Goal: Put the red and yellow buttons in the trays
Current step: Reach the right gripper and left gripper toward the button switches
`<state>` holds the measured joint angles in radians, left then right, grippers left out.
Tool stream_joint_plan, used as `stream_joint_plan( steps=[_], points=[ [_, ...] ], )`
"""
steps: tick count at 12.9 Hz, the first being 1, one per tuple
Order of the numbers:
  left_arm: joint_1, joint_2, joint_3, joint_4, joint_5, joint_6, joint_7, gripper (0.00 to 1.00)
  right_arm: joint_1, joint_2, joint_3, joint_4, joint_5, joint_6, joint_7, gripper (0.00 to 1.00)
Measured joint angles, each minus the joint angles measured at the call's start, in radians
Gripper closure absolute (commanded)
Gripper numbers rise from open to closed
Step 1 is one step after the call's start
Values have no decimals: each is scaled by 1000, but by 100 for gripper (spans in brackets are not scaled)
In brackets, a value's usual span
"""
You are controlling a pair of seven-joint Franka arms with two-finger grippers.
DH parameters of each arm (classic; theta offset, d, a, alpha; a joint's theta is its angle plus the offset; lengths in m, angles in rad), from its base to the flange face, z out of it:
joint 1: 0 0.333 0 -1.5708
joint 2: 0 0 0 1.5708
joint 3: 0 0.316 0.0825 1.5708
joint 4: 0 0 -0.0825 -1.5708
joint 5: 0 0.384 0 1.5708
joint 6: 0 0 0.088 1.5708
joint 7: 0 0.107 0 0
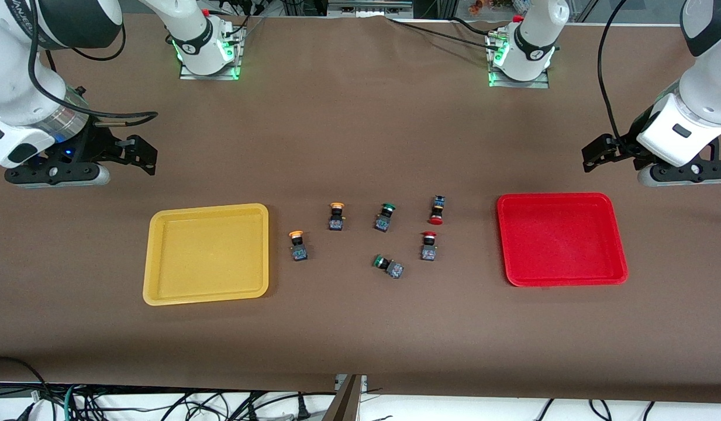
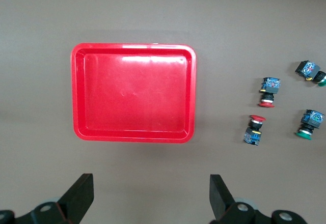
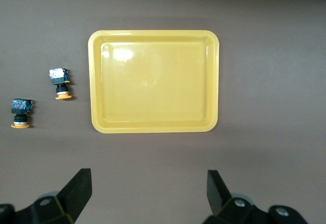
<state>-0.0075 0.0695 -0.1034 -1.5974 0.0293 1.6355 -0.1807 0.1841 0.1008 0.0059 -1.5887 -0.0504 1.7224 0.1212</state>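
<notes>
Two red buttons (image 1: 436, 210) (image 1: 428, 245) lie on the brown cloth beside the red tray (image 1: 562, 197). Two yellow buttons (image 1: 335, 216) (image 1: 298, 245) lie beside the yellow tray (image 1: 152, 257). Both trays hold nothing. My left gripper (image 1: 685, 172) hangs open and empty over bare cloth by the red tray's rim. Its wrist view shows its spread jaws (image 2: 152, 193), the red tray (image 2: 133, 48) and the red buttons (image 2: 268, 91) (image 2: 254, 130). My right gripper (image 1: 56, 174) hangs open and empty over bare cloth by the yellow tray. Its wrist view shows its gripper (image 3: 149, 191), the yellow tray (image 3: 153, 33) and the yellow buttons (image 3: 61, 83) (image 3: 21, 112).
Two green-capped buttons (image 1: 385, 217) (image 1: 389, 266) lie among the red and yellow ones, between the trays; both lie on their sides. They also show in the left wrist view (image 2: 309, 124) (image 2: 311, 72). The arm bases (image 1: 208, 49) (image 1: 521, 55) stand at the table's edge farthest from the front camera.
</notes>
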Motion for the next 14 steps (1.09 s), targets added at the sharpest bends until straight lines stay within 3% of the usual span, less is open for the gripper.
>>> stream_joint_plan(
  steps=[8,11,14],
  points=[
    [-14,27,-11,-3,-2,-7,4,0,2,2,7,11,1,-5,0,0],
    [-116,138,-48,-11,-3,16,-9,0,15,14,21,21,2,-32,0,0],
    [-201,315,-55,-7,-4,247,-113,0,49,80,34,19,15,-51,-2,0]
  ],
)
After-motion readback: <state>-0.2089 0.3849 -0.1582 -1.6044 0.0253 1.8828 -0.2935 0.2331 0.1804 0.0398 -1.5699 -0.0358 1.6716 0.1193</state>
